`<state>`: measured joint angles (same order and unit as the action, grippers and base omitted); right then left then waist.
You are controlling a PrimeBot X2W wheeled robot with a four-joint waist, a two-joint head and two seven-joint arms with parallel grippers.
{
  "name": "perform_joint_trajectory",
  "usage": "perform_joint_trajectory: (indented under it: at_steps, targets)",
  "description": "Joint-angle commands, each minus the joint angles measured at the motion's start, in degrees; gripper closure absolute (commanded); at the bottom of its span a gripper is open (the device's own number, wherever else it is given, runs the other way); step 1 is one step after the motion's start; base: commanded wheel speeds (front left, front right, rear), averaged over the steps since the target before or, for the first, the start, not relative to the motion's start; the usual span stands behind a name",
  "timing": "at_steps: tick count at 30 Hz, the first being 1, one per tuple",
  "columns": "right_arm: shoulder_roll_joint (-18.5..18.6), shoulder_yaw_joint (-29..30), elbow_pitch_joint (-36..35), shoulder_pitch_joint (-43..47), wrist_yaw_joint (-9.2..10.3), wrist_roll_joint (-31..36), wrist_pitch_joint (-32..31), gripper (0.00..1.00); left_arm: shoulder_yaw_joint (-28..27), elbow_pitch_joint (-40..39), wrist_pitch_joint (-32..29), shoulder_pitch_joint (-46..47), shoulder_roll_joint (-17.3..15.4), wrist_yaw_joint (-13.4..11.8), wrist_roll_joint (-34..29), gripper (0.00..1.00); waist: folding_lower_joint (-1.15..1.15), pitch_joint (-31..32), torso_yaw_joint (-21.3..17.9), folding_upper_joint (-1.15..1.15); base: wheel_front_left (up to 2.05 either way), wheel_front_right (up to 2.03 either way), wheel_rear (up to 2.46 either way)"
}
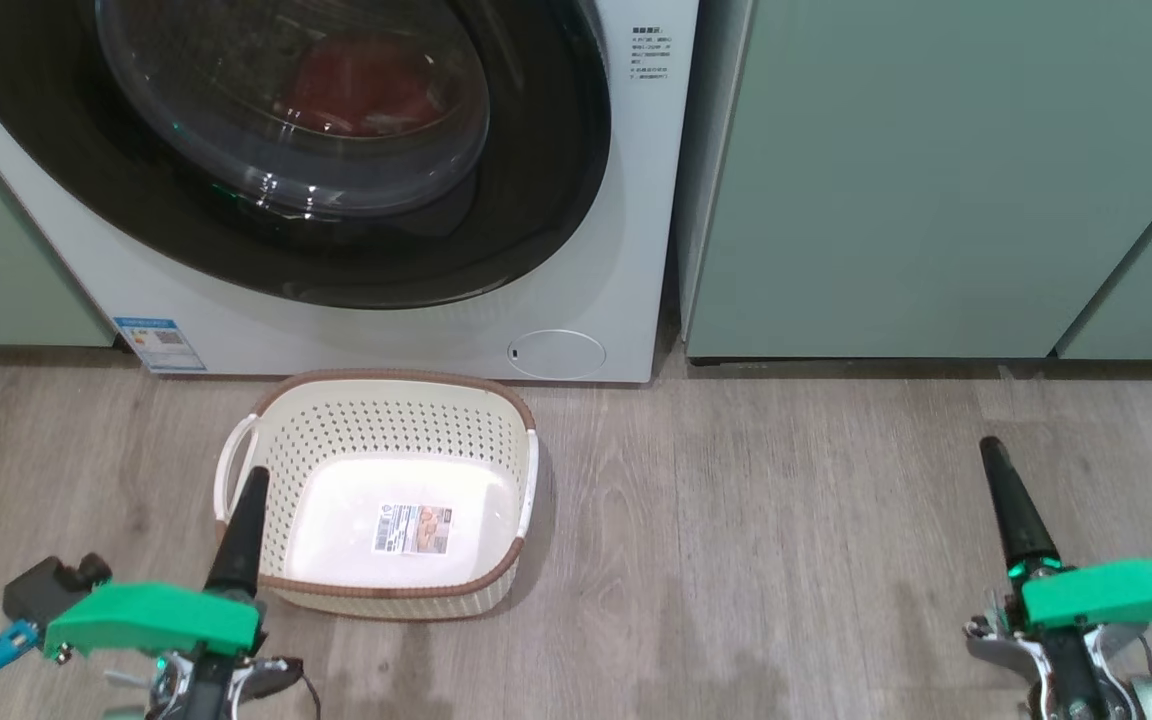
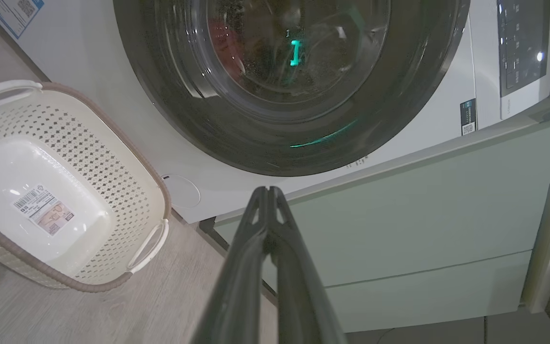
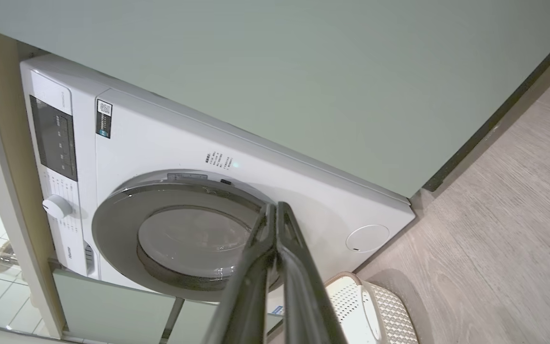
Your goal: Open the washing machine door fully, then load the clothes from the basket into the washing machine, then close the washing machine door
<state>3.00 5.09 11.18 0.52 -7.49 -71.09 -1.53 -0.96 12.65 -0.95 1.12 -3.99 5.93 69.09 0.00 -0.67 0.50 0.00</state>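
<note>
Left tool (image 1: pixel 254 482) fingers pressed together, empty, by basket (image 1: pixel 386 378) left rim | right tool (image 1: pixel 992 450) likewise, well right of basket | washing machine door (image 1: pixel 556 150) closed behind basket, red clothes (image 1: pixel 366 90) behind its glass

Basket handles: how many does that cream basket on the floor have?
2. In the head view, the left handle sticks out from the basket's left end and the right handle from its right end. None look hidden.

Basket (image 1: pixel 386 430) on floor (image 1: pixel 786 550) before washing machine (image 1: pixel 641 220); clothes (image 1: pixel 366 90) inside, behind door (image 1: pixel 546 200); cabinet (image 1: pixel 936 180) right of washing machine
</note>
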Motion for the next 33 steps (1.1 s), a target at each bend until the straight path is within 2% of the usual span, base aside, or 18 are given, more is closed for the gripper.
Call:
perform_joint_trajectory:
  at_steps: [1,33]
  targets:
    - [1.05,-0.75,-1.59,-3.08,-0.01,-1.57,-0.42,1.0,-1.91,-1.34,-0.26,3.19,-0.15,0.56,1.5,1.0,0.0,0.02,-0.01,0.0,0.0,0.0,0.0]
    - [1.06,-0.26,2.43,-6.29,0.0,-20.87,-3.39,1.0,-5.29,1.2,-5.14,4.93,0.98,1.48,21.44,1.0,0.0,0.45,-0.46,0.0,0.0,0.0,0.0]
